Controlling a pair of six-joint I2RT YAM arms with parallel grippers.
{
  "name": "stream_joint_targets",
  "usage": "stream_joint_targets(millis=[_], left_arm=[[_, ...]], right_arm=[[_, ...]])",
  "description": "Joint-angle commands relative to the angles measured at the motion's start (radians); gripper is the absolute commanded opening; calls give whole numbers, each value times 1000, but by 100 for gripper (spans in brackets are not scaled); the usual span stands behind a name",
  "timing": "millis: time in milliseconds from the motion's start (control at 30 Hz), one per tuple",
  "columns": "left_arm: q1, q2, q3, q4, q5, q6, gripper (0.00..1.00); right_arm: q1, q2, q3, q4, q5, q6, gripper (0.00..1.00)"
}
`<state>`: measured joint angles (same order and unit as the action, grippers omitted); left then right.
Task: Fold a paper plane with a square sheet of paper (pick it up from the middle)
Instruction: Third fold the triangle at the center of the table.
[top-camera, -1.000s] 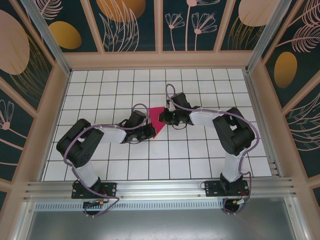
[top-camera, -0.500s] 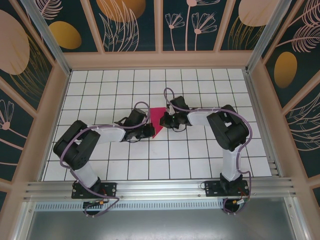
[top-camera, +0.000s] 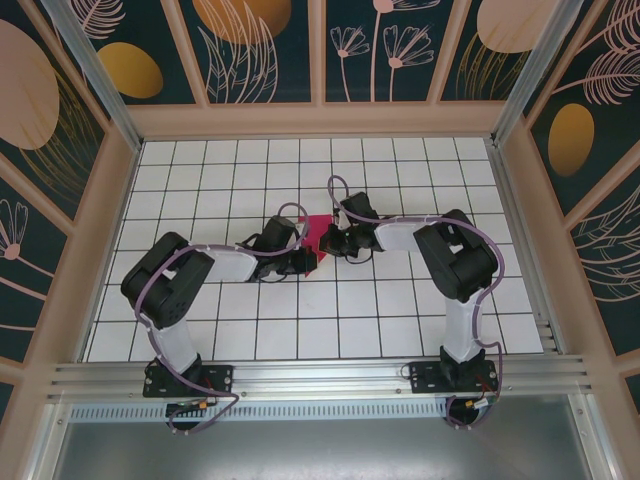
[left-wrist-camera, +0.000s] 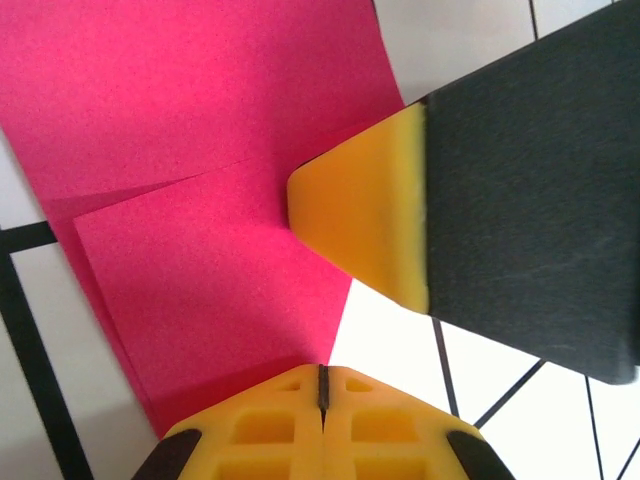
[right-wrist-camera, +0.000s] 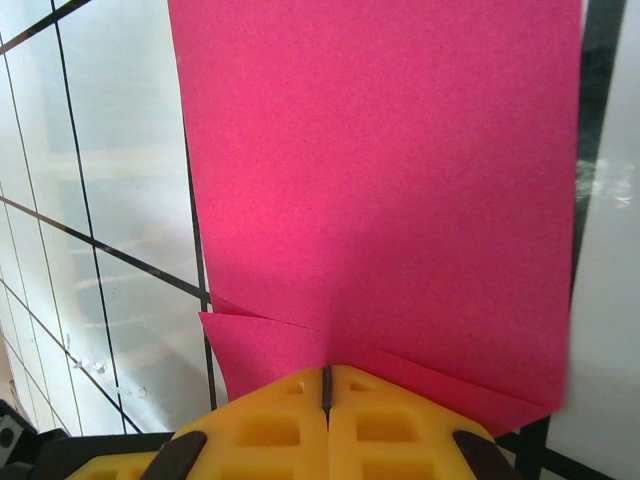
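The table (top-camera: 200, 170) is a white grid of tiles with dark lines, walled in by panels with a leaf pattern. The left arm (top-camera: 200, 270) and right arm (top-camera: 440, 250) both reach inward from their bases at the near edge and meet near the middle of the table, slightly toward the far side.

The paper (top-camera: 312, 235) lies flat there between the two wrists. It is magenta-pink and already creased into a smaller shape than a full square. From the left wrist the paper (left-wrist-camera: 190, 150) shows a folded flap laid over the lower layer, with a slanted crease edge running across it. From the right wrist the paper (right-wrist-camera: 380, 170) spreads ahead as a broad panel with straight side edges, and a small folded corner lies near the fingertips.

The left end effector (top-camera: 305, 262) is at the paper's near-left edge. In its own camera the left end effector (left-wrist-camera: 322, 385) has its yellow tips pressed together with only a thin seam between them, set at the paper's lower corner. The right end effector (top-camera: 330, 240) comes in from the other side; its own view shows the right end effector (right-wrist-camera: 326, 385) likewise closed, tips meeting at the paper's near edge. One of its yellow pads (left-wrist-camera: 370, 220) shows from the left wrist, touching the paper's right edge. I cannot tell whether either pair of tips nips any paper or only presses on it.
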<state>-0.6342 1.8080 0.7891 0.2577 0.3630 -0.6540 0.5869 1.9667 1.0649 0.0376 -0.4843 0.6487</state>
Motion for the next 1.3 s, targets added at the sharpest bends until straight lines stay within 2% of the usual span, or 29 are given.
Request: stream_joint_targets(millis=[0,267,533,667,833,1067,1267], left_arm=[[1,27,20,-14,5,32,4],[2,0,-79,-58,9,39,2],[2,-88,-205,-65,62,25,1],[1,-152,-222,-122,64,56,0],[1,-231,-182,-159,16,51,1],[2,-321,-185,-2,-39,-61,3],[2,-223,-138,77,3,-92,4]], right_arm=[[-4,54,-22,-72,34,-14,0],[-12,64,-24,-106,74,-12,0],[-22,83,-27,-119,91,-5,0],[-22,82,-33,-122,96,-2,0],[-12,62,-41,-127,99,13,0],[35,-71,-128,-94,128,156,0],[44,-209,-185,-6,165,264,0]])
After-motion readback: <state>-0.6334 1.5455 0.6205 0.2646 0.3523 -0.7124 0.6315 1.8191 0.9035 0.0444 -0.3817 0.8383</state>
